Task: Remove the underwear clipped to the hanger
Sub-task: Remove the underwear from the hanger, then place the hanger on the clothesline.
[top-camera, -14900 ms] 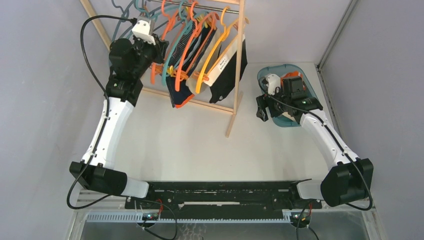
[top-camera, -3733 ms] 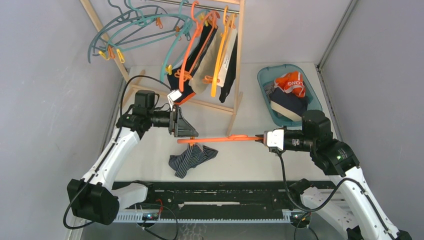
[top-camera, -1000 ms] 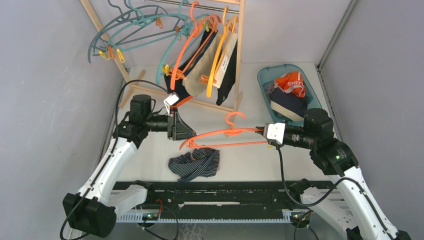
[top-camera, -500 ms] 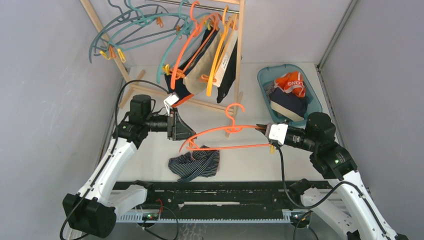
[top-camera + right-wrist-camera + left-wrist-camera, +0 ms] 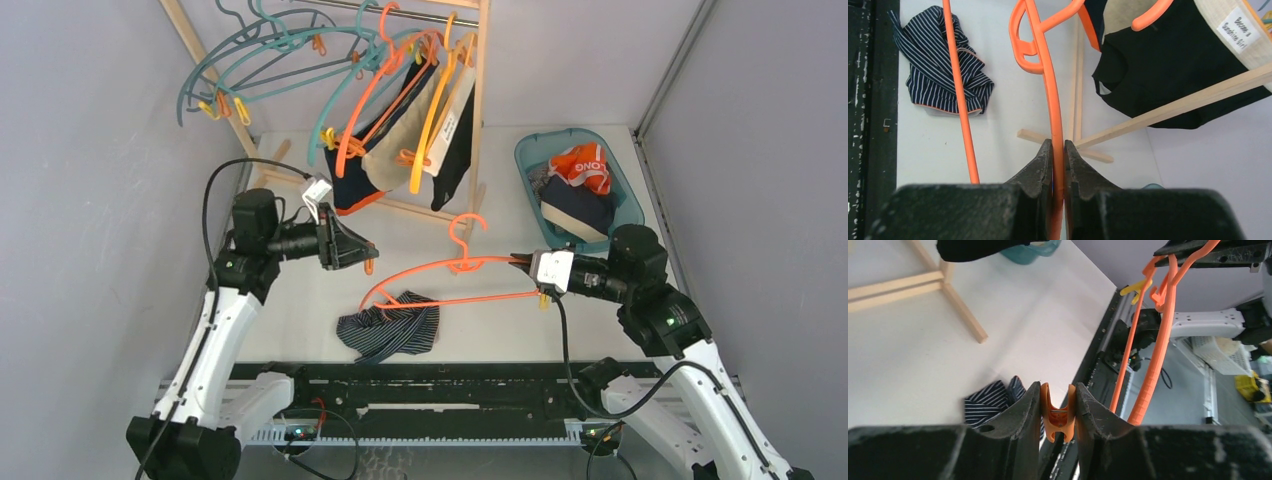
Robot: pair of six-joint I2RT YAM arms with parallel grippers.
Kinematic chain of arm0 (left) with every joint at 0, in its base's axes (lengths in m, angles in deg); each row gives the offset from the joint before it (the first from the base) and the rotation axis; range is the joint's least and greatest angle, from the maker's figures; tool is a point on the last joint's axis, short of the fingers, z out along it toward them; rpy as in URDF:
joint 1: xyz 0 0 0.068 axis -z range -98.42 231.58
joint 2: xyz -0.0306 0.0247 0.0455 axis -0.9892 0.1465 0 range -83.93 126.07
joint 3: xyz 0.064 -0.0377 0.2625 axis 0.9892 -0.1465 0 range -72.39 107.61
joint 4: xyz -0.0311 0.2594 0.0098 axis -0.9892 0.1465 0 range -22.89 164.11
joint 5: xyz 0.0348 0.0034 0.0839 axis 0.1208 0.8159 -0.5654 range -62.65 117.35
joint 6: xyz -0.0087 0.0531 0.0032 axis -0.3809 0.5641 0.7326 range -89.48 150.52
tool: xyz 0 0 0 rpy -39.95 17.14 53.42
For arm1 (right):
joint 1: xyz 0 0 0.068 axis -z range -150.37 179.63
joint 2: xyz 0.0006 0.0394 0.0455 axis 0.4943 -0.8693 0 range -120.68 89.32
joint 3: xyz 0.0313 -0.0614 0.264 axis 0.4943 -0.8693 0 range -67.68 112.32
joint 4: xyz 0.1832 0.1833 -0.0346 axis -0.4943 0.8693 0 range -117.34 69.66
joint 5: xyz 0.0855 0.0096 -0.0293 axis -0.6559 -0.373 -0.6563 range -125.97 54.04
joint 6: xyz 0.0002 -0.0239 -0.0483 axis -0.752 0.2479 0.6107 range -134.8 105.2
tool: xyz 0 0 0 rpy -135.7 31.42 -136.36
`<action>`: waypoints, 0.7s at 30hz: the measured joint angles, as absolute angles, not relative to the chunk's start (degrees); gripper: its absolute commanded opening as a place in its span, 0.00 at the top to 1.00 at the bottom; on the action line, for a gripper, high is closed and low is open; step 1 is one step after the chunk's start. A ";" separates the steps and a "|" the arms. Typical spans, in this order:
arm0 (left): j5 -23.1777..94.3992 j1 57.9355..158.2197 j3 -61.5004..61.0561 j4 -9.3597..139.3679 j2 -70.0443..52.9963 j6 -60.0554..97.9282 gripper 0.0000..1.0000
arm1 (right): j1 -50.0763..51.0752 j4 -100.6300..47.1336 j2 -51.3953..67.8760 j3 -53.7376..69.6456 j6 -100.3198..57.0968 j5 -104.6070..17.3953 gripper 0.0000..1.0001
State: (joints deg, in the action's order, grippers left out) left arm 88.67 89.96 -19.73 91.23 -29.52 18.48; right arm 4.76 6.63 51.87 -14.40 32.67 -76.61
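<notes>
White tabletop (image 5: 500, 340): stage for the whole scene, with both arms bolted at its near edge.
Wooden rack (image 5: 480, 90): back left. A navy pair with orange trim (image 5: 348, 188), a beige pair (image 5: 385, 165) and a black pair (image 5: 455, 150) hang clipped there.
Teal bin (image 5: 525, 160): back right, garments inside, behind the right arm.
Orange hanger (image 5: 470, 298): bare and held out over the table, its long axis running left to right between the two grippers and its hook pointing toward the rack.
Striped briefs (image 5: 390, 328): loose and crumpled on the table near the front edge, under the hanger's left end and clipped to nothing.
Right gripper (image 5: 1058, 147): clamped on the hanger's right end, jaws nearly closed on the thin rod.
Left gripper (image 5: 1058, 390): pinching an orange clip (image 5: 1058, 420), which sits well apart from the hanger in the wrist view.
Briefs to grippers: the heap lies below and in front of the left gripper, the nearer of the two (though its fingers are occupied). The bin sits across the table on the right.
</notes>
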 measured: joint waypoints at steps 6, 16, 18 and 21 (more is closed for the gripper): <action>85.63 88.56 -17.63 92.91 -32.93 21.52 1.00 | 5.66 7.51 51.06 -14.47 32.56 -77.50 1.00; 83.97 88.52 -8.36 99.97 -38.59 31.93 1.00 | 6.51 6.39 47.98 -14.51 25.37 -74.97 1.00; 84.25 88.52 -5.54 102.64 -39.09 36.03 1.00 | 6.60 5.52 46.97 -14.51 23.03 -74.20 1.00; 85.28 88.91 -2.66 105.59 -39.86 41.32 1.00 | 6.64 4.86 45.53 -14.49 20.01 -73.48 1.00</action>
State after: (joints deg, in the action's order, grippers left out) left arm 85.28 88.91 -2.66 105.59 -39.86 41.32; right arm 6.64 4.86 45.53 -14.49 20.01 -73.48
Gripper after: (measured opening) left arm 0.316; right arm 0.057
